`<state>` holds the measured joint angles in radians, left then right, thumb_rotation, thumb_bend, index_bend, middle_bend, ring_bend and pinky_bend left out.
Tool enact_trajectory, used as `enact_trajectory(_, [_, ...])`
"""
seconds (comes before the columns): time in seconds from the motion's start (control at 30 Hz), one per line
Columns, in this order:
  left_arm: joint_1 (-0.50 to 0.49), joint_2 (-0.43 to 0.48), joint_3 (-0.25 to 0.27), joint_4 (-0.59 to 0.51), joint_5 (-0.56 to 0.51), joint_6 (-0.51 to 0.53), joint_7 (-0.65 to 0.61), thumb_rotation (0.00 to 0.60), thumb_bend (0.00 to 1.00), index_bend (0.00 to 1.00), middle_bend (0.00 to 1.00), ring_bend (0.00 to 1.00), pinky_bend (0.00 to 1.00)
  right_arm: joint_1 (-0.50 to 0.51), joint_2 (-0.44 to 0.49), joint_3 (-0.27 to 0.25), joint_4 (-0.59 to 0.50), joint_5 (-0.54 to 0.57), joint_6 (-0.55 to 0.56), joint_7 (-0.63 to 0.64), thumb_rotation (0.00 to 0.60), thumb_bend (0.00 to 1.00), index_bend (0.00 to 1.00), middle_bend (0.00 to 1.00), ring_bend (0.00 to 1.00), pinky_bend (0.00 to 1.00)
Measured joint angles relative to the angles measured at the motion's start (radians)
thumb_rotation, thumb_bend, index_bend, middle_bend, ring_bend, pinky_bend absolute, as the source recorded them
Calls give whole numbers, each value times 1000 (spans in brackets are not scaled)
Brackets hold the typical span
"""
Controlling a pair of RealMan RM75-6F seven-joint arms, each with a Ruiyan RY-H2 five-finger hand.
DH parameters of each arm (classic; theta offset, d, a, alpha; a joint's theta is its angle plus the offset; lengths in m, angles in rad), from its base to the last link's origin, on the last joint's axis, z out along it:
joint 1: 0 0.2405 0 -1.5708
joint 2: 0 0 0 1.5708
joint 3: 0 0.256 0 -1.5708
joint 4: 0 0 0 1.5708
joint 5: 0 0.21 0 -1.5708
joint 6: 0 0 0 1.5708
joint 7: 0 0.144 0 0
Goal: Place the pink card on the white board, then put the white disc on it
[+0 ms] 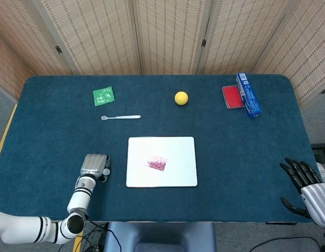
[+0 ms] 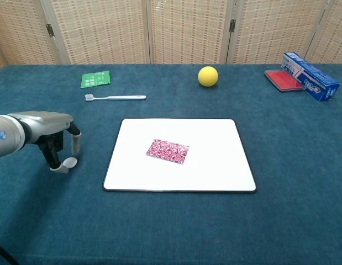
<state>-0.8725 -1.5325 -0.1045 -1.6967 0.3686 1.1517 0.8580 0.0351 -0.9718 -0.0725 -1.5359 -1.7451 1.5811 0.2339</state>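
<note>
On board: pink card point(image 2: 167, 150) lies flat near centre of white board point(image 2: 215, 171); first step looks done.
Disc: small white disc point(image 2: 69, 162) at the tips of left hand point(image 2: 56, 132), lying on the cloth, left of board and apart from it.
Left hand: fingers curled down, pinching the disc; looks like a fingertip hold only.
Right hand point(image 1: 304, 184): off table's near right corner, fingers spread, holding nothing.
Step in hand: carry disc to card.
How: lift clear of the cloth, keep disc level, travel right over board edge, lower onto card centre, release only once seated.
Risk: thin pinch may slip; card may shift if nudged.
</note>
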Motion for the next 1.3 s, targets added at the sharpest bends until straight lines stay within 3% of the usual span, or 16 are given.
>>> enact_trajectory(0.4, [3, -4, 4, 34, 1, -40, -24, 600, 281, 486, 1000, 1000, 1000, 2, -1, 3, -3, 7, -5, -7, 600, 195, 0, 0, 0, 0])
enact_trajectory(0.93, [-13, -5, 1, 56, -22, -73, -27, 600, 339, 565, 1000, 1000, 1000, 0, -2, 8, -4, 16, -3, -11, 600, 195, 0, 0, 0, 0])
enact_trajectory(1.3, [-24, 38, -6, -67, -2, 12, 2, 600, 338, 577, 1000, 1000, 1000, 3, 0, 8, -5, 11, -4, -5, 600, 195, 0, 0, 0, 0])
